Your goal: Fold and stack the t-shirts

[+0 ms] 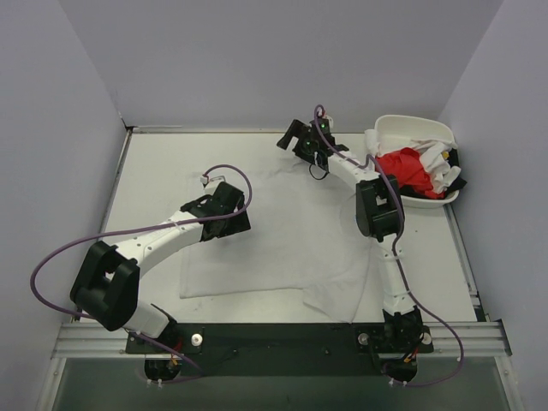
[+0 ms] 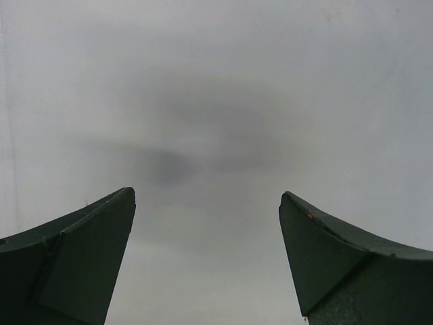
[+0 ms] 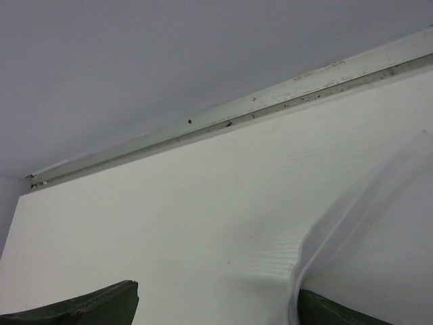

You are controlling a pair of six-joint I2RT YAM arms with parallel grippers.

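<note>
A white t-shirt (image 1: 287,244) is spread flat on the table (image 1: 154,171), one sleeve rumpled near the front edge. A red t-shirt (image 1: 409,169) is bunched with white ones (image 1: 435,169) in the tub (image 1: 402,124).

t-shirt (image 1: 282,244) centre, tub (image 1: 402,122) far right

Two dark green fingers (image 2: 81,264), wide apart, over a shadowed plain white surface (image 2: 223,74).
</note>
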